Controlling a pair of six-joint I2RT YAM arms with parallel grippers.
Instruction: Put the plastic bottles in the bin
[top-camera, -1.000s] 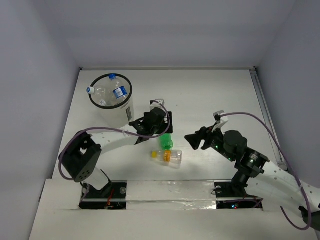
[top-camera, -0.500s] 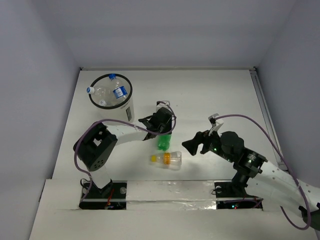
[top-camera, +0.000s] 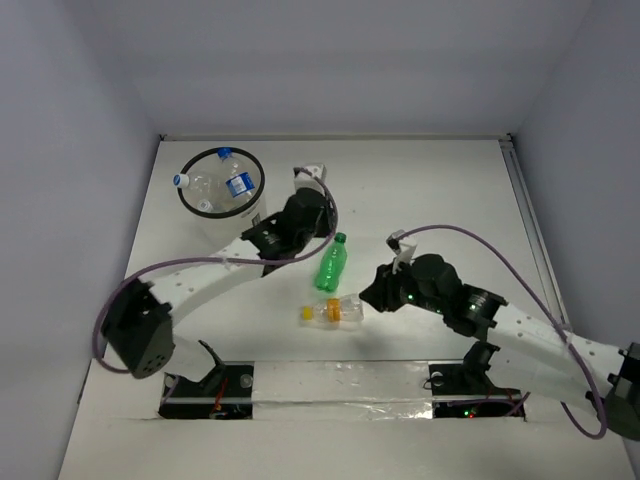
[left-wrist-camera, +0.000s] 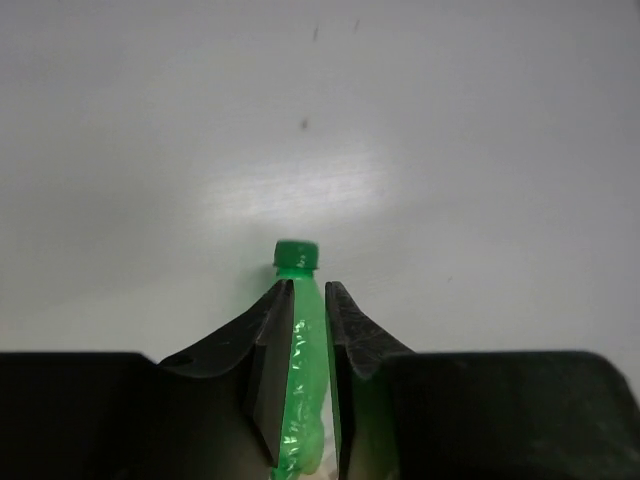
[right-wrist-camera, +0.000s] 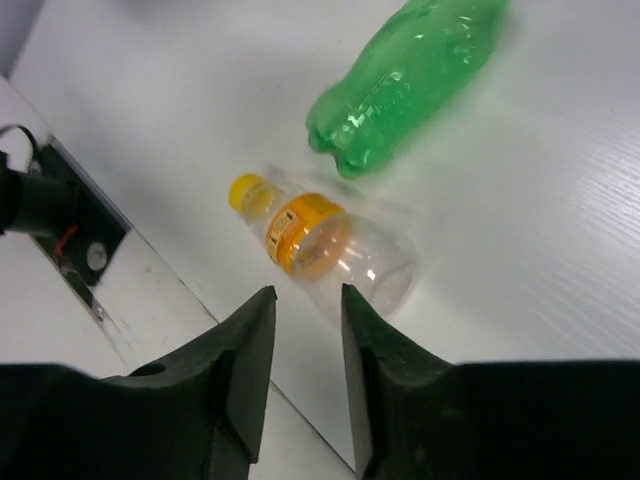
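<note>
Lying on the table: the green bottle (left-wrist-camera: 303, 350).

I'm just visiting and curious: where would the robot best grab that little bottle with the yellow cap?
Probably around the wide clear body of the yellow-capped bottle, coming from above. It lies on its side, so the right hand can straddle it.

Lower centre in the left wrist view, the green bottle (left-wrist-camera: 303, 380) is glossy, crinkled translucent plastic. The orange-labelled bottle (right-wrist-camera: 325, 248) is clear, shiny plastic. The tabletop (right-wrist-camera: 560, 250) is smooth white with faint grain. Pincer fingers (left-wrist-camera: 270, 370) look matt black.
</note>
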